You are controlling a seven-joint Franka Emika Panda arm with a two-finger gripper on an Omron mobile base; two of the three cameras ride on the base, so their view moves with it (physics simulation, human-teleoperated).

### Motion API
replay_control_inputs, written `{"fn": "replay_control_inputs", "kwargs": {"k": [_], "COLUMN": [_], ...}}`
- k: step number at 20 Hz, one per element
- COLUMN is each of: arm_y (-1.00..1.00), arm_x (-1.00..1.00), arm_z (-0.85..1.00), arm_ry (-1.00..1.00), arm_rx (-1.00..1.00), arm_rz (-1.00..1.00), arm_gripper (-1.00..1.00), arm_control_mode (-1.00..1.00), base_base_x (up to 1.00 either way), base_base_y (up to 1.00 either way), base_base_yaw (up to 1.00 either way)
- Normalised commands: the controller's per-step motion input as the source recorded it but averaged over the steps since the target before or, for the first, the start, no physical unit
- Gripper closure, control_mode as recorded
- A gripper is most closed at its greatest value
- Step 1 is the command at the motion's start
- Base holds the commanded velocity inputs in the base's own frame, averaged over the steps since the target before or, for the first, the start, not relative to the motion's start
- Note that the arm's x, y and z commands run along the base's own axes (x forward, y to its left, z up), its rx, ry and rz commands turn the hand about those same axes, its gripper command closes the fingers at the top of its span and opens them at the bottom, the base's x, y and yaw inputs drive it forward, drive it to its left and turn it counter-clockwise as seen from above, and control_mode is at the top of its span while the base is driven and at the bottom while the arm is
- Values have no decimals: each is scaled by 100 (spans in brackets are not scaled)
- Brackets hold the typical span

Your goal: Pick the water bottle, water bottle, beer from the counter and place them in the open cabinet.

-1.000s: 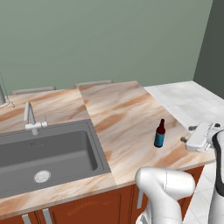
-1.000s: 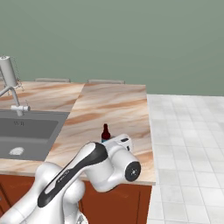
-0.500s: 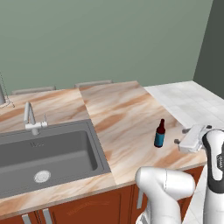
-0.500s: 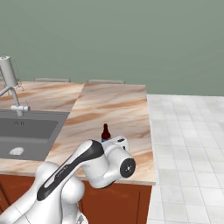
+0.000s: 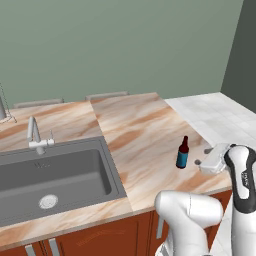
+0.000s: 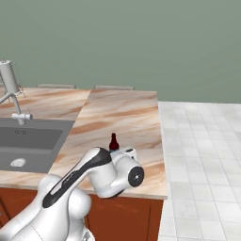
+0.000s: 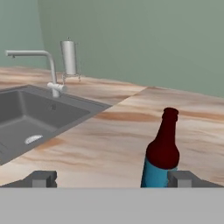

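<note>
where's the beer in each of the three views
Left base view: the beer stands on the counter, right of centre, beside the arm's hand.
Right base view: its neck shows just above the arm, left of centre.
Hand view: lower right, close to the right fingertip.
Shared landmark: the sink, to its left.

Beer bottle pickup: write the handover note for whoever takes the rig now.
Gripper: open, holding nothing, low at counter height, facing the beer from the side.
Beer, the slim bottle with red-brown neck and teal-blue label: upright on the beige-pink marble counter, near its front edge, just inside the right fingertip, off centre between the fingers.
Done: nothing placed, as far as these views show.
Left: centre on the beer, grasp, lift, carry to the cabinet.
</note>
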Motion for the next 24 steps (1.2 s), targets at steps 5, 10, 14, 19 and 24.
{"fn": "replay_control_inputs", "kwargs": {"k": [5,10,14,19,24], "arm_y": [0,0,0,0,-2], "arm_x": [24,27,28,27,25], "arm_z": [-13,-13,-15,-16,-17], "arm_ry": [4,1,0,0,0], "arm_rx": [0,0,0,0,0], "arm_rz": [2,3,3,3,1], "arm_gripper": [-100,-100,-100,-100,-100], "arm_control_mode": [-100,-100,-100,-100,-100], "base_base_x": [0,0,0,0,0], "base_base_y": [0,0,0,0,0], "base_base_yaw": [0,0,0,0,0]}}
